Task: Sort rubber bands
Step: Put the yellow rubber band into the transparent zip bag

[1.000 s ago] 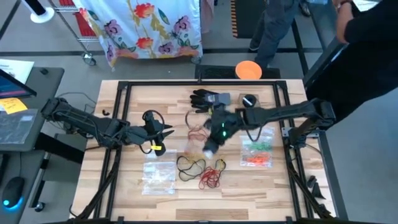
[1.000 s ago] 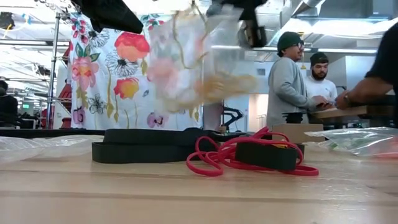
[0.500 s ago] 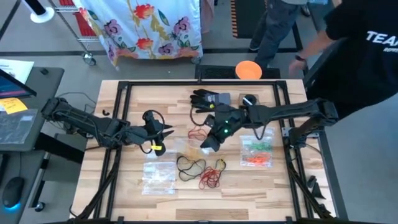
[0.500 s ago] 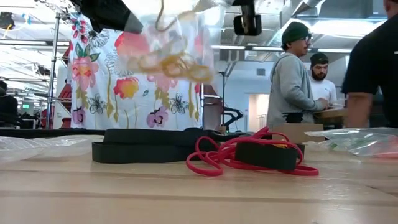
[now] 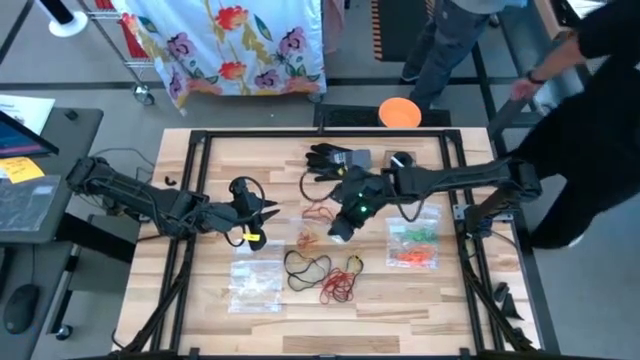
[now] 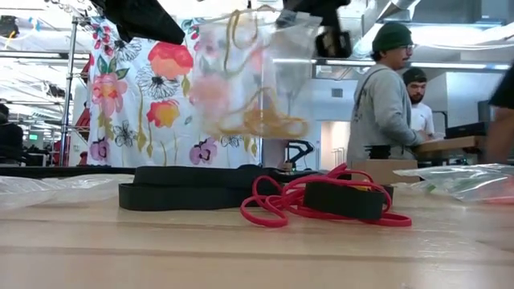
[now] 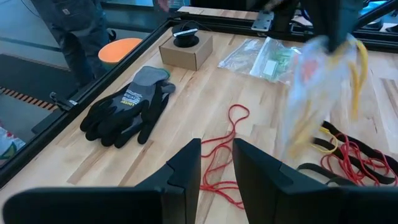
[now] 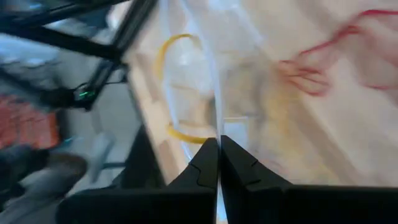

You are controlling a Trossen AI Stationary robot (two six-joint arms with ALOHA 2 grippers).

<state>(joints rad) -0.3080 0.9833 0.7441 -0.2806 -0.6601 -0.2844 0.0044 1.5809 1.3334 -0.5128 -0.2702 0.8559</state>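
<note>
A clear plastic bag (image 6: 253,72) with yellow rubber bands (image 6: 265,124) inside hangs above the table's middle, and my right gripper (image 5: 341,233) is shut on it. The bag shows blurred in the left wrist view (image 7: 314,93). Loose red rubber bands (image 5: 318,212) lie on the wood, with black bands (image 5: 305,265) and more red ones (image 5: 340,287) nearer the front. My left gripper (image 5: 268,213) hovers left of centre, its fingers (image 7: 186,171) a narrow gap apart with nothing between them. My right gripper pinches the bag's top edge (image 8: 216,127) between its two fingers, near a corner (image 6: 309,24). The fingers slant down from the table's right side. The bag hangs below them, clear of the table, with the yellow bands gathered low inside.
A black glove (image 5: 335,160) and a small cardboard box (image 5: 400,161) lie at the far middle. One clear bag with green and orange bands (image 5: 412,245) lies at the right, another clear bag (image 5: 255,285) at the near left. People stand beyond the far edge.
The bag in my right gripper has swung sideways and back, and the yellow bands have shifted about inside it. The gripper has stayed shut on it, over the same spot.
</note>
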